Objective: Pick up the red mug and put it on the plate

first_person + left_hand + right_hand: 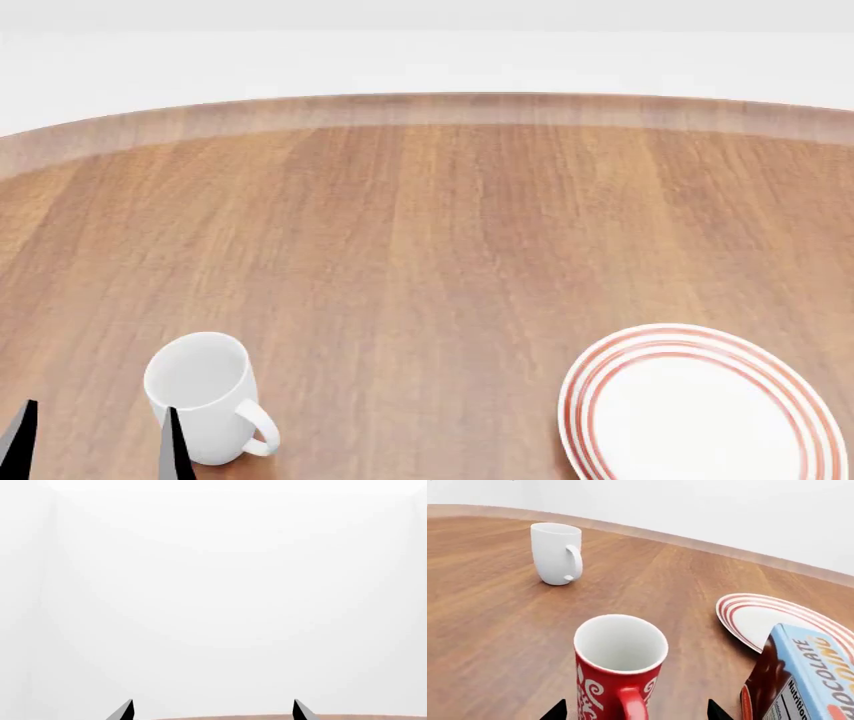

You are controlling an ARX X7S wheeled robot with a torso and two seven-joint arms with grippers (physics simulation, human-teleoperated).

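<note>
Right wrist view had the red mug [619,667] upright, set between the right gripper [637,711] tips, jaws spread and not touching, handle facing the camera; well in from the table's [441,220] far edge, plate [767,622] near. It looked rigid, glazed, slippery, breakable: grip the body low. Left gripper [212,711] hung released, empty.

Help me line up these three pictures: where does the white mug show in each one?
Head view: white mug at lower left, upright, handle toward the plate.
Right wrist view: white mug at upper left, beyond the red mug.
Left wrist view: not in it.
Shared landmark: the red-ringed plate, in both head and right wrist views.
</note>
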